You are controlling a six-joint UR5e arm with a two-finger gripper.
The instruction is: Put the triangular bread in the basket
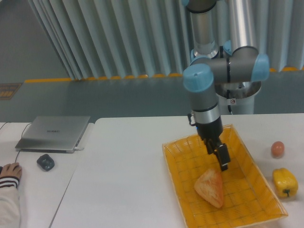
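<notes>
Arm bent down fwd; gripper tilted, holding nothing; jaw gap unclear.

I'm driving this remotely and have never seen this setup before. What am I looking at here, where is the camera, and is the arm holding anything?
There is a single view, from a fixed camera facing the table from the front. The grey and blue machine is a robot arm; the dark tip at its lower end is the end effector, a two-finger clamp. It hangs well above the triangular bread and holds nothing; whether its fingers are open is too small to tell. The bread lies flat inside the basket, a shallow yellow woven tray on the white table. To the right of the basket sit a small brown egg and a yellow bell pepper. At far left are a closed laptop, a mouse and a person's hand.
</notes>
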